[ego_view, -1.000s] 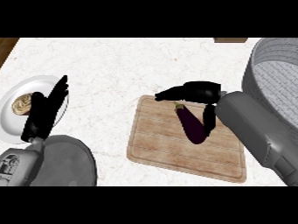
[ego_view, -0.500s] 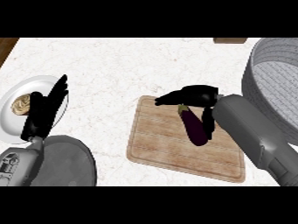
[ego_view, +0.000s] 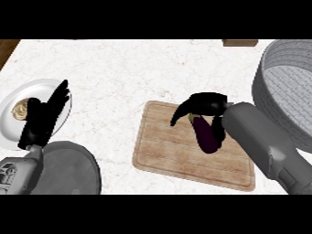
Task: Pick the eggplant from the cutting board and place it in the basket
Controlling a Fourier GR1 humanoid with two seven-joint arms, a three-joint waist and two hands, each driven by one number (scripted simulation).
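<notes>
Black right robot hand (ego_view: 202,105) seemingly curled over eggplant (ego_view: 205,134).

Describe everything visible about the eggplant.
The eggplant is dark purple, glossy and elongated, with a small greenish stem end pointing away from the robot. It lies flat on the wooden cutting board, near the board's far right part. The right hand curls over its stem end, fingers draped beside it; whether they grip it is unclear.
</notes>
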